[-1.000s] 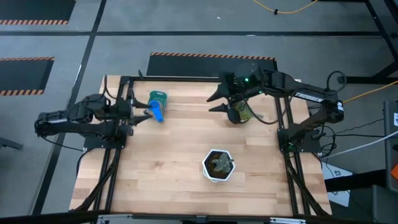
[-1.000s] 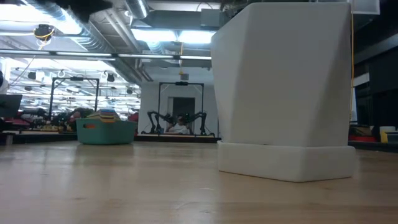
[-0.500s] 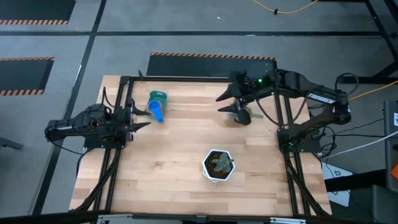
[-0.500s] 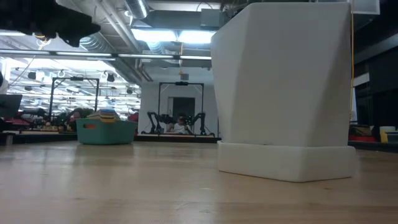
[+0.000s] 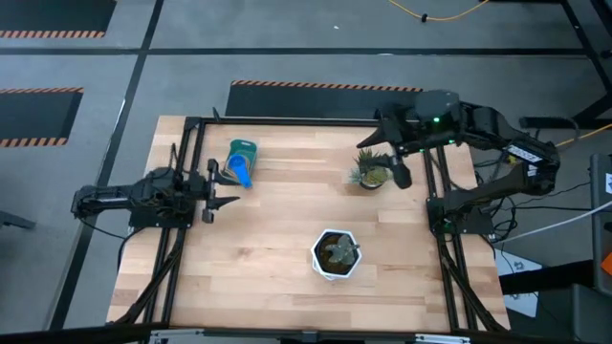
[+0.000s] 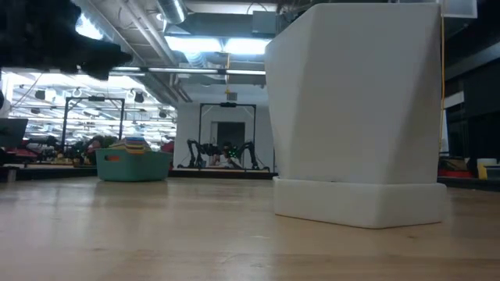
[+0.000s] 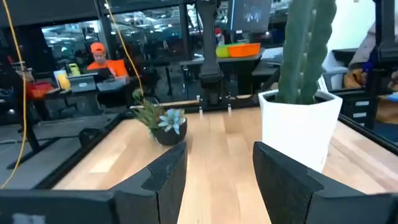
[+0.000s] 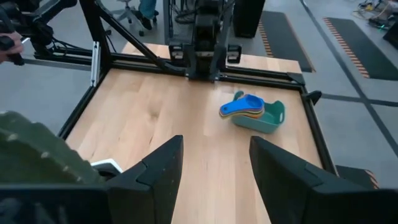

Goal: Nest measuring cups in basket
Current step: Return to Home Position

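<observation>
The teal basket point(image 5: 243, 151) stands on its base near the table's far-left corner. The measuring cups are nested inside it, a blue one point(image 5: 244, 174) on top with its handle over the rim; the basket point(image 8: 258, 119) and the blue cup point(image 8: 244, 107) also show in the right wrist view. In the low view the cups point(image 6: 134, 144) rise above the basket point(image 6: 133, 166). My left gripper point(image 5: 228, 192) is open, a little nearer than the basket and apart from it. My right gripper point(image 5: 378, 158) is open above the far-right part of the table.
A white hexagonal pot point(image 5: 335, 253) with a cactus stands right of centre toward the near edge, large in the low view point(image 6: 359, 117). A small dark pot with a succulent point(image 5: 370, 176) sits under my right gripper. Bare wood lies between the basket and the pots.
My left gripper has drawn back from the blue cup's handle toward the table's near edge. My right gripper has moved toward the table's right edge and now hangs over the small succulent pot. Basket and cups have stayed put.
</observation>
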### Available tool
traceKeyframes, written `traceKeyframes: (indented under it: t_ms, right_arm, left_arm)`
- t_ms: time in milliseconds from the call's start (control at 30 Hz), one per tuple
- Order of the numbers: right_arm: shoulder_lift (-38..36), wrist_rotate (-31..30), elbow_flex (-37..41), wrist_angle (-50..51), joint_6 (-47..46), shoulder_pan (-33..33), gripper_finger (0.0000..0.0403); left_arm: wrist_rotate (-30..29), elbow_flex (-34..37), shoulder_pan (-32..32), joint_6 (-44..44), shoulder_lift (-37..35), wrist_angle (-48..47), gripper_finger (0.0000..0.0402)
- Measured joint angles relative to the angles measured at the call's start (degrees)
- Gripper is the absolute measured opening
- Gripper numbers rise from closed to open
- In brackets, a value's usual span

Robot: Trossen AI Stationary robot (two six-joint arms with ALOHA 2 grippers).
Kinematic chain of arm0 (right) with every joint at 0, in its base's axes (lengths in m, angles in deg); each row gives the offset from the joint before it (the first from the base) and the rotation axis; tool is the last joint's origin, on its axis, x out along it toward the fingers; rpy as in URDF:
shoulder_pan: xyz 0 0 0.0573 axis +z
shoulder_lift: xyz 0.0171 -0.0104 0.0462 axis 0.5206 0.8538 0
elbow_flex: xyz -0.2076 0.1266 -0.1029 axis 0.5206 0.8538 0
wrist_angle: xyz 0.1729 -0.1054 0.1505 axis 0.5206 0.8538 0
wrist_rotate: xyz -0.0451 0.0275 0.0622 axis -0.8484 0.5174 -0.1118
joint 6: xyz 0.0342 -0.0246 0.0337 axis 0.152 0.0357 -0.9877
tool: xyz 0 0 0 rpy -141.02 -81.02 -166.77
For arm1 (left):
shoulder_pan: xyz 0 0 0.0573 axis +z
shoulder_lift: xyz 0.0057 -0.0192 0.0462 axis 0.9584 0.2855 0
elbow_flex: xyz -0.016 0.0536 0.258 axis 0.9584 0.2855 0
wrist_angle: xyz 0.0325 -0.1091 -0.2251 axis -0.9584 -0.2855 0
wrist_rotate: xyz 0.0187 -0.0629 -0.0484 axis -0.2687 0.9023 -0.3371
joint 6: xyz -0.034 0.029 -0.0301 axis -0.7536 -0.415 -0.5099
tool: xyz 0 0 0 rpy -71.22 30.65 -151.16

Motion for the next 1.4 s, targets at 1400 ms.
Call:
traceKeyframes:
  t_ms: [1400]
  right_arm:
    - [-53.36, -0.27, 60.43, -30.08, -12.59, 0.0, 0.019]
  left_arm:
    - [-0.27, 2.83, -0.02, -0.44, 0.09, 4.73, 0.0177]
